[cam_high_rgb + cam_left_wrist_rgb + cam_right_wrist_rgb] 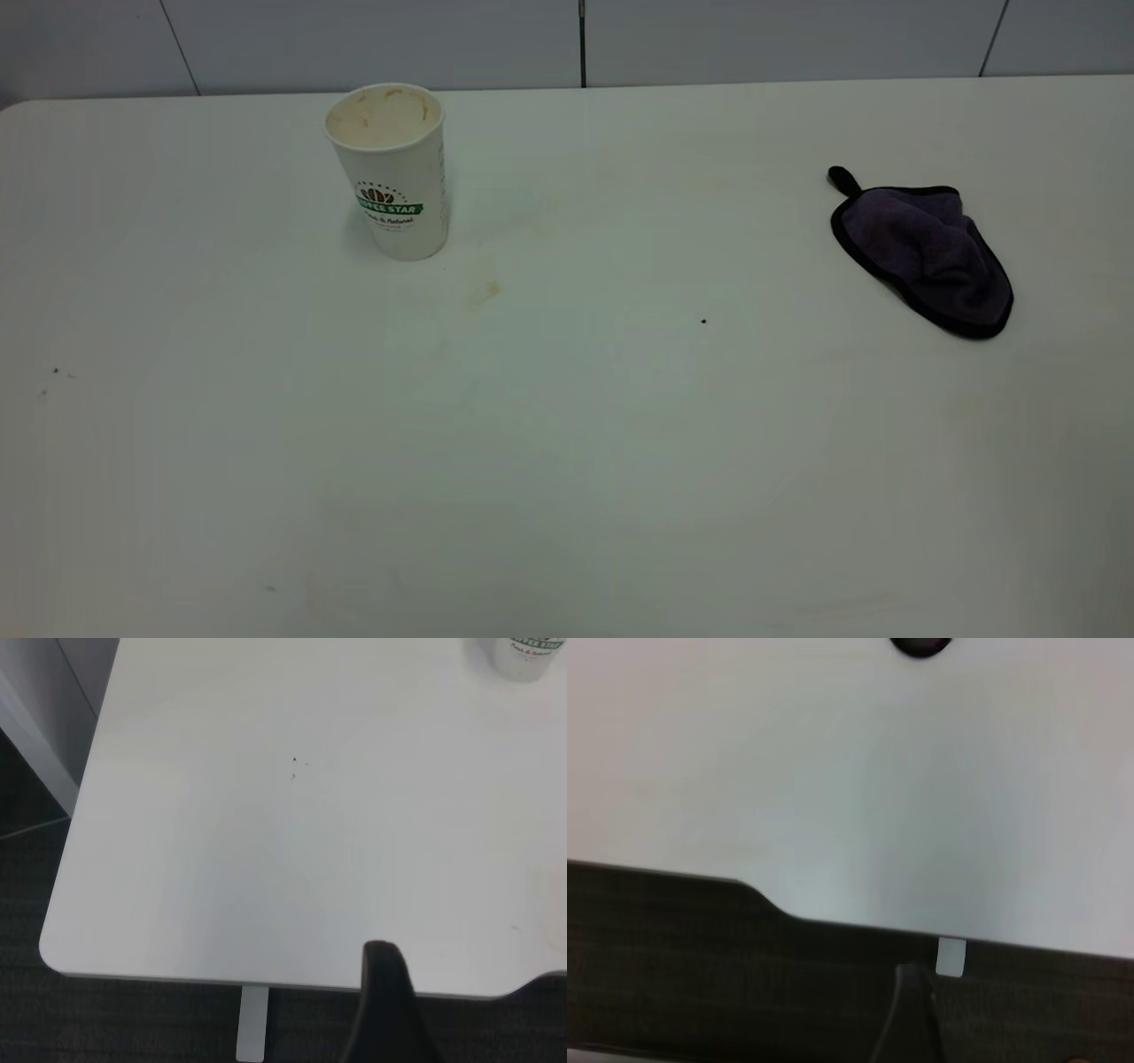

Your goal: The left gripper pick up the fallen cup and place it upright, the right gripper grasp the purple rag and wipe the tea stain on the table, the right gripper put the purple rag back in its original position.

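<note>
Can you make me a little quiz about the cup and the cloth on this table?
1. True or false: the cup is lying on its side.
2. What is left where the tea stain was? A) a big brown puddle B) a faint yellowish mark C) a pile of beans
3. Fill in: the purple rag lies on the table toward the ____ arm's side.

Key
1. False. It stands upright with its open mouth up.
2. B. Only a pale smear shows near the cup's base.
3. Right. It rests crumpled, apart from the cup, and nothing holds it.
</note>
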Controlling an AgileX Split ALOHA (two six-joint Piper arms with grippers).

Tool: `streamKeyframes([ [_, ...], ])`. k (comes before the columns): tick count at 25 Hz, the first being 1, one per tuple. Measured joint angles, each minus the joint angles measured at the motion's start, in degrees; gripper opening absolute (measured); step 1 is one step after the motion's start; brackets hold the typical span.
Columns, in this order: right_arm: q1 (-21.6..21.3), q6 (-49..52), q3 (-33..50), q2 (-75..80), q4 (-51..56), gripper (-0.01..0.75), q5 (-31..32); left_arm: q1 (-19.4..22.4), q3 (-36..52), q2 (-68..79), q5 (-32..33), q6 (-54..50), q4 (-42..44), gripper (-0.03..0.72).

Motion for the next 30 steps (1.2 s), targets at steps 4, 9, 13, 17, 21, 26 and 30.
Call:
streamKeyframes([
  [4, 0.0, 0.0, 0.0, -1.23, -0.11, 0.677, -0.17, 0.0, 0.0, 0.0, 0.0, 0.0, 0.0, 0.545],
  [9, 0.0, 0.0, 0.0, -1.36, -0.09, 0.614, -0.17, 0.0, 0.0, 0.0, 0.0, 0.0, 0.0, 0.545],
  [13, 0.0, 0.0, 0.0, -1.36, -0.09, 0.524, -0.17, 0.0, 0.0, 0.0, 0.0, 0.0, 0.0, 0.545],
  [17, 0.0, 0.0, 0.0, -1.36, -0.12, 0.428, -0.17, 0.0, 0.0, 0.0, 0.0, 0.0, 0.0, 0.545],
  [21, 0.0, 0.0, 0.0, -2.02, -0.16, 0.343, -0.17, 0.0, 0.0, 0.0, 0.0, 0.0, 0.0, 0.545],
  [26, 0.0, 0.0, 0.0, -6.74, -0.23, 0.242, -0.19, 0.0, 0.0, 0.0, 0.0, 0.0, 0.0, 0.545],
  [30, 0.0, 0.0, 0.0, -10.74, -0.23, 0.206, -0.19, 0.0, 0.0, 0.0, 0.0, 0.0, 0.0, 0.545],
])
